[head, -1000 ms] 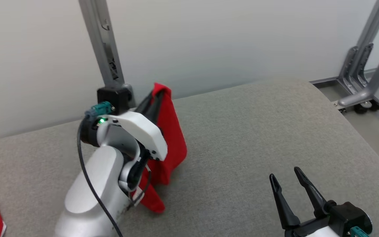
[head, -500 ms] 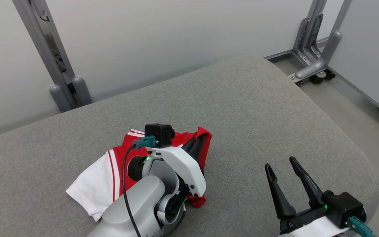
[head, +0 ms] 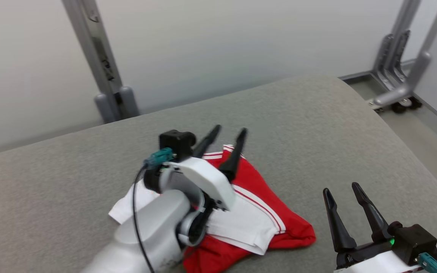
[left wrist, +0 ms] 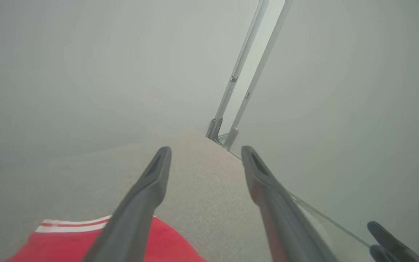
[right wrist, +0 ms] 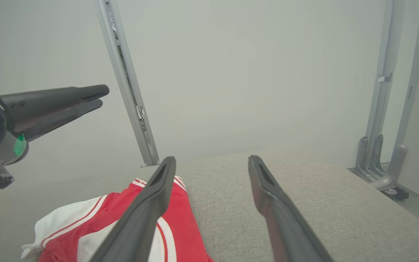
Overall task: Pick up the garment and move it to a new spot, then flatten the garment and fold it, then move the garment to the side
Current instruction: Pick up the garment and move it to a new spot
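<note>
my left claw [head: 230, 131]: spread, pinching nothing, raised over the garment's 12 o'clock edge | my right claw [head: 340, 189]: spread, empty, at 5 o'clock in my head view | garment [head: 264, 189]: red and white, crumpled on the grey worktop [head: 317, 132], at 9 o'clock from my right claw, not gripped

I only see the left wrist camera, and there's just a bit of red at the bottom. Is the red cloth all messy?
Observer: Yes. The garment lies rumpled, red with white panels.
Operator: Is my gripper touching it?
Observer: No. The right wrist view shows the left gripper up in the air, clear of it.
Operator: Where's the other gripper?
Observer: The right gripper is open, right of the garment, holding nothing.
</note>
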`<state>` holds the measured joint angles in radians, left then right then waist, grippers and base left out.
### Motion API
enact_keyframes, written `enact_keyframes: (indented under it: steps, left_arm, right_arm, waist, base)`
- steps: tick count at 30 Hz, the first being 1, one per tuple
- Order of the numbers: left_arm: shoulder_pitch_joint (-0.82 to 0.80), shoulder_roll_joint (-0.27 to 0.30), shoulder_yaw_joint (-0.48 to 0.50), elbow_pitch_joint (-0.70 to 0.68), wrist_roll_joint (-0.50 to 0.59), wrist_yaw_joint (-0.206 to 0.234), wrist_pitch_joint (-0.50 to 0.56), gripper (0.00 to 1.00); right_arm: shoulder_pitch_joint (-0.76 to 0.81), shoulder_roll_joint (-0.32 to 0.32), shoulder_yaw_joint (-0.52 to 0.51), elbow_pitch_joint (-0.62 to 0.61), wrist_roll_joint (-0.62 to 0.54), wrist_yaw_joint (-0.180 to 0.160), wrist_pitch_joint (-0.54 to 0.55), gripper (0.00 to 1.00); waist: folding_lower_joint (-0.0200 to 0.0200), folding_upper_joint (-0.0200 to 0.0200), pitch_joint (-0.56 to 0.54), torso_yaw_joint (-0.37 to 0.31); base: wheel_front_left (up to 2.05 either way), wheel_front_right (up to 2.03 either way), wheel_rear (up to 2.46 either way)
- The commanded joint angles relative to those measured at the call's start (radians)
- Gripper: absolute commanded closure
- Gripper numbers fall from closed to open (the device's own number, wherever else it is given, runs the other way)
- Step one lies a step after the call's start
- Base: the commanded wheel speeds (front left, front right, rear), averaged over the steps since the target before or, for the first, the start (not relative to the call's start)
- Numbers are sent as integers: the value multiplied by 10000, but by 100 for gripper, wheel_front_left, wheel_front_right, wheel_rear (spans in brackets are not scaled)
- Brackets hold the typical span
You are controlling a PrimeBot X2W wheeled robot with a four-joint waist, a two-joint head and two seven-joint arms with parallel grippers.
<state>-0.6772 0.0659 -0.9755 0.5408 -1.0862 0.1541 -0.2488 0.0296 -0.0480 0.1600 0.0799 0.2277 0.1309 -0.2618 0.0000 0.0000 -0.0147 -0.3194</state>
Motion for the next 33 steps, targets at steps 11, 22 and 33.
enact_keyframes:
  steps: [11,22,33]
  left_arm:
    - [2558,1720,2548,-1404,2426,949,-159,0]
    - [5304,1852,4052,-2395,4266,1101,-162,0]
    - [7082,1454,5240,-3041,5748,1056,-162,0]
  right_arm:
    - [315,-45,-66,-29,-157,-3,-60,0]
    - [1011,-50,-161,304,-117,-3,-49,0]
    - [1693,-46,-383,463,-215,-3,-42,0]
  waist:
    - [0,0,-655,1927]
    - [0,0,-1133,3180]
    - [0,0,-1494,3722]
  base:
    - [0,0,0]
    - [0,0,0]
    - [0,0,0]
